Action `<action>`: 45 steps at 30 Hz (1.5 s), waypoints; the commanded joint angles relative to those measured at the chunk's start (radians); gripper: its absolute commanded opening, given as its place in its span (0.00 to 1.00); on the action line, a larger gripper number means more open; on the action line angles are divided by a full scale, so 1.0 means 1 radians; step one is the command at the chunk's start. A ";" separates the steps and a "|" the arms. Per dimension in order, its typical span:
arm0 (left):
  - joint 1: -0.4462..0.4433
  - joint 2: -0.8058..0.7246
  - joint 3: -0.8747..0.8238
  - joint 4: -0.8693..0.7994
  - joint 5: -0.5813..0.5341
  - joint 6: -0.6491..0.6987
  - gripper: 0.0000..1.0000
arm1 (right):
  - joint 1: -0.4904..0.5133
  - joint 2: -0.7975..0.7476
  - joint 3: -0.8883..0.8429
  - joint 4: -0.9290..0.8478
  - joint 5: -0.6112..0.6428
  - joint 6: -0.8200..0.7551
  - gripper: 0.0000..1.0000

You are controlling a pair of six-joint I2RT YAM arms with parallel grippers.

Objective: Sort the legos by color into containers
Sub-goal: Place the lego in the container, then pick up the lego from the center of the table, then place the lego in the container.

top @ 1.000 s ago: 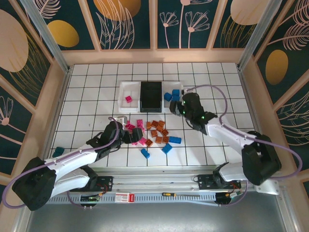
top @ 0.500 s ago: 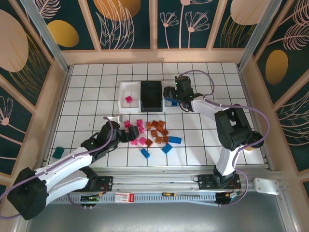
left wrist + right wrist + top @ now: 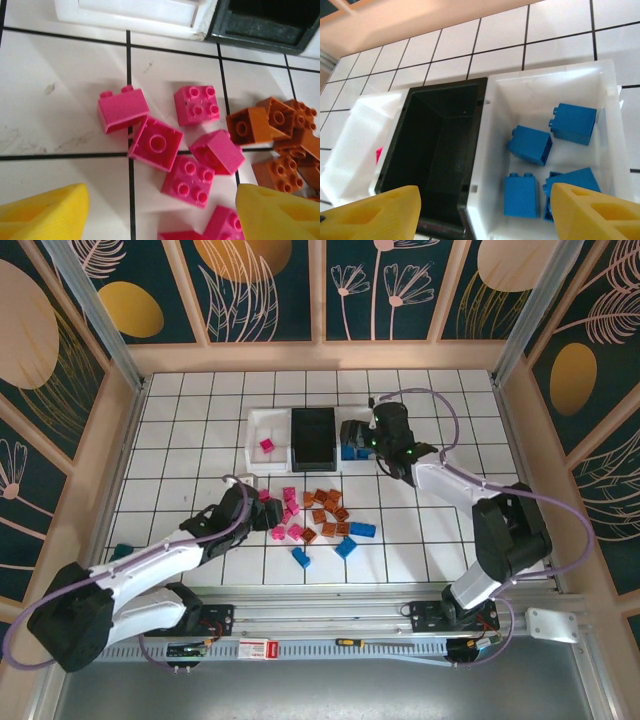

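Left gripper [image 3: 160,202]: mine, jaws apart, apparently empty, lower frame. Hazard: crowded pink legos [image 3: 156,144]; closing may pinch two.

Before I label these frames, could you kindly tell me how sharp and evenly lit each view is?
Top external: evenly lit, sharp, shadows faint. Left wrist: pink bricks crisp, left fingertips blurred. Right wrist: blue bricks sharp, black bin interior dark, right fingertips soft.

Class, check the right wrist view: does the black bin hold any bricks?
No, the black bin shows only its bare dark floor.
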 commanded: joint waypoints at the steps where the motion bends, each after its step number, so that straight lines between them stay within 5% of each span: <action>1: 0.024 0.093 0.070 0.043 -0.032 0.049 0.74 | 0.018 -0.049 -0.050 0.030 -0.009 0.016 0.68; 8: 0.129 0.259 0.124 0.146 0.016 0.077 0.73 | 0.019 -0.128 -0.113 0.021 0.001 0.018 0.67; 19: 0.160 0.432 0.155 0.202 0.011 0.086 0.65 | 0.020 -0.210 -0.177 0.020 0.012 0.023 0.67; 23: 0.165 0.468 0.157 0.213 -0.001 0.089 0.54 | 0.019 -0.226 -0.190 0.016 0.014 0.023 0.67; 33: 0.166 0.382 0.142 0.172 -0.039 0.097 0.25 | 0.020 -0.258 -0.234 0.025 0.018 0.036 0.66; 40: 0.166 0.214 0.189 0.069 -0.042 0.111 0.19 | 0.018 -0.308 -0.285 0.029 0.020 0.047 0.66; 45: 0.171 0.275 0.337 0.036 -0.078 0.134 0.21 | 0.019 -0.329 -0.313 0.028 0.021 0.056 0.66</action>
